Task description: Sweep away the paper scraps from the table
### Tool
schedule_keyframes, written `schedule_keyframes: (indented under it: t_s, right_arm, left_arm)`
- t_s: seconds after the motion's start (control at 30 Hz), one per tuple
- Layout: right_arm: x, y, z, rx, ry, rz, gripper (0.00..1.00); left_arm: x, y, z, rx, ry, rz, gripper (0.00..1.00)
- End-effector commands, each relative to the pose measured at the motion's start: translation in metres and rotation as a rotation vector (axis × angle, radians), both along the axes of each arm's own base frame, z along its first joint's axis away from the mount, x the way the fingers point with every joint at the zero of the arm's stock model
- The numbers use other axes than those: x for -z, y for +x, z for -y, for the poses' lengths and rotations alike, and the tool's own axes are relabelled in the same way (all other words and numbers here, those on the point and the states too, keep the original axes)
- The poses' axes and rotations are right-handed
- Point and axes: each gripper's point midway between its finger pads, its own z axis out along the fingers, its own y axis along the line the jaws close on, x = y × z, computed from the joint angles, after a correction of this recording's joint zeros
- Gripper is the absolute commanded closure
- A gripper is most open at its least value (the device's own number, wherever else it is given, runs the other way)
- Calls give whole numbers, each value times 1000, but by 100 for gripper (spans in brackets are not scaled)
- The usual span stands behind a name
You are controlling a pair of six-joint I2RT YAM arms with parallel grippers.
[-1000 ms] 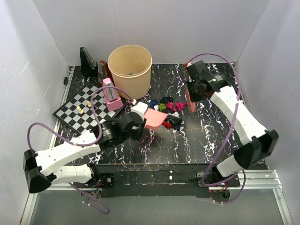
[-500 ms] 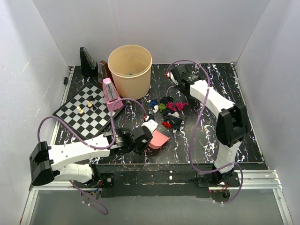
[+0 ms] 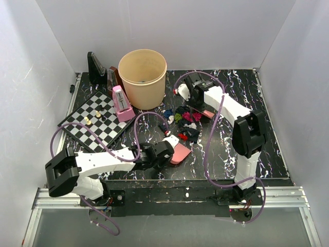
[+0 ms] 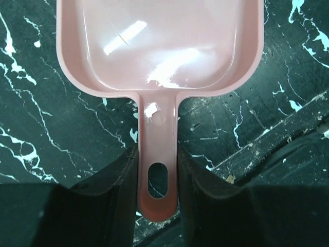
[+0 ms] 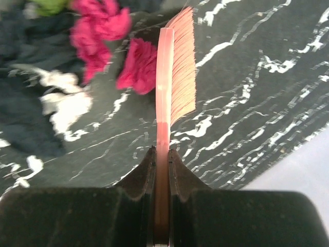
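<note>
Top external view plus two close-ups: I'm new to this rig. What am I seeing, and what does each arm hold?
The top view looks down from behind two white robot arms bolted at the near edge of the table. The close-ups come from a camera on each wrist; the dark fingers at the bottom are that arm's own. The left gripper clamps the handle of a pink dustpan. The right gripper holds a pink brush beside the paper scraps. A beige bucket and a chessboard sit at the back left.
</note>
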Motion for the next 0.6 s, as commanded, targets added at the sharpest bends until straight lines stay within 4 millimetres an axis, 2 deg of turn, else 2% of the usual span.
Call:
schedule_keyframes:
  t_s: [0.0, 0.2, 0.37, 0.43, 0.57]
  right_arm:
    - [-9, -76, -40, -63, 219, -244, 99]
    - [-14, -132, -62, -58, 290, -392, 99]
    - [-19, -171, -70, -76, 308, -453, 99]
    - [-30, -180, -73, -55, 349, -452, 99]
    - [-64, -182, -80, -23, 460, -389, 99]
  left_arm:
    - [-12, 15, 24, 8, -56, 25, 100]
    - [-14, 25, 32, -5, -81, 23, 100]
    - [-15, 31, 35, -16, -89, 21, 100]
    - [-13, 32, 35, -22, -88, 21, 100]
    - [-10, 32, 39, -5, -95, 18, 100]
